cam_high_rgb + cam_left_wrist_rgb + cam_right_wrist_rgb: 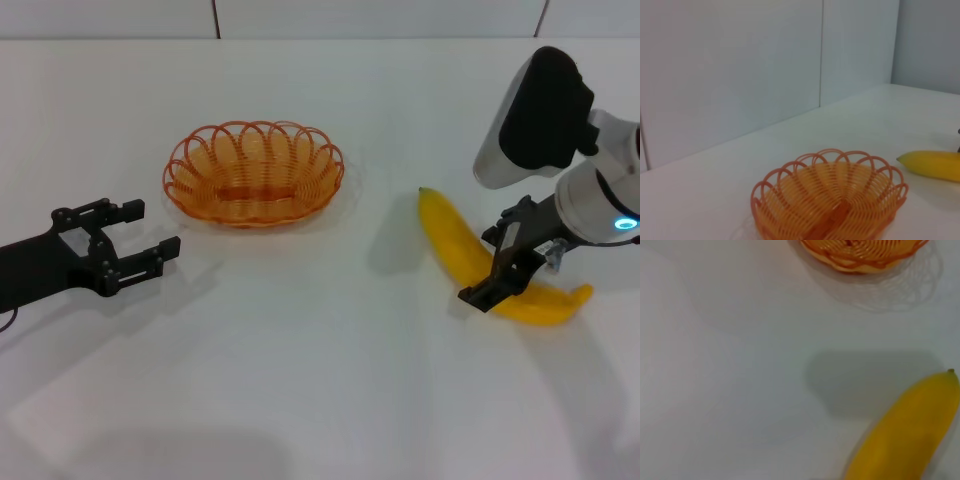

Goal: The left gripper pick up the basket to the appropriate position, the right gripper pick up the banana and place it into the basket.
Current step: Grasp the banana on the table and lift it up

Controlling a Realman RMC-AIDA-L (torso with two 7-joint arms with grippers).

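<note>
The orange wire basket [254, 206] stands empty on the white table, left of centre; it also shows in the left wrist view [790, 197] and the right wrist view [860, 255]. My left gripper [147, 232] is open, low over the table, a short way left of the basket and apart from it. The yellow banana [447, 238] lies flat on the table at the right. My right gripper [520, 270] is down at the banana's middle, open, with one finger on either side. The banana also appears in the left wrist view [935, 165] and the right wrist view [905, 435].
The white table [320, 380] stretches bare in front of the basket and banana. A white wall [740, 65] rises behind the table's far edge.
</note>
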